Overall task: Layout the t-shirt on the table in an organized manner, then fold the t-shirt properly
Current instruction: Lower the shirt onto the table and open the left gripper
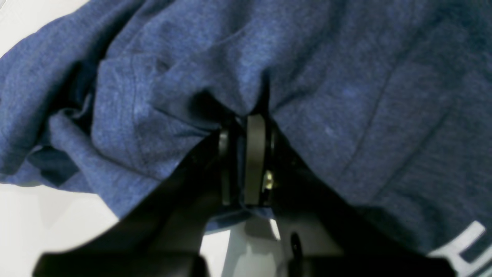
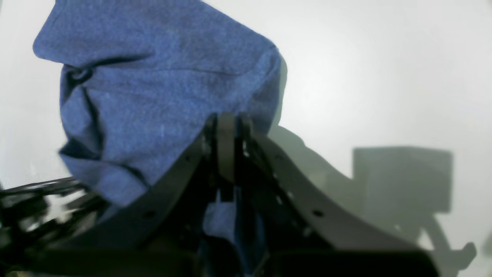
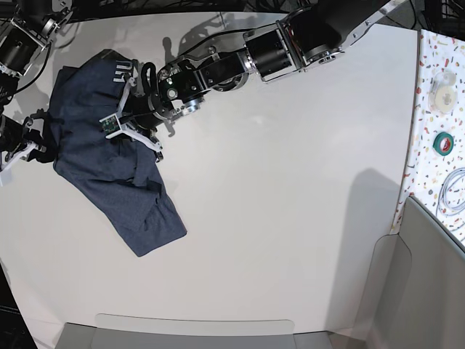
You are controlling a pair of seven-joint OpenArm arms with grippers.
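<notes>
A: Cloth first: the t-shirt lies bunched at the far left of the surface in the base view, one end trailing toward the near edge as a narrow flap, its white lettering up near the far edge. It is not spread yet, so we judge ourselves to be in the layout step, with folding not begun.

B: Agreed. Our left gripper has its jaws pinched on a ridge of the fabric; in the left wrist view the cloth puckers toward the tips, and a bit of blue shows between the fingers. We hold it there, near the shirt's middle, probably to lift and draw that part clear of the heap.

A: And our right gripper has its jaws clenched too. The right wrist view shows blue cloth caught low between them and a fold of shirt standing above the tips, with bare surface behind. In the base view that arm sits at the shirt's left edge.

B: So we grip it at two places well apart, which suits pulling it taut between us.

A: We think so. Which part each gripper holds, hem or sleeve, we cannot tell. The risk is catching several layers at once.

B: Beyond the shirt, rolls of tape and a cable sit on the speckled strip, well apart.
</notes>
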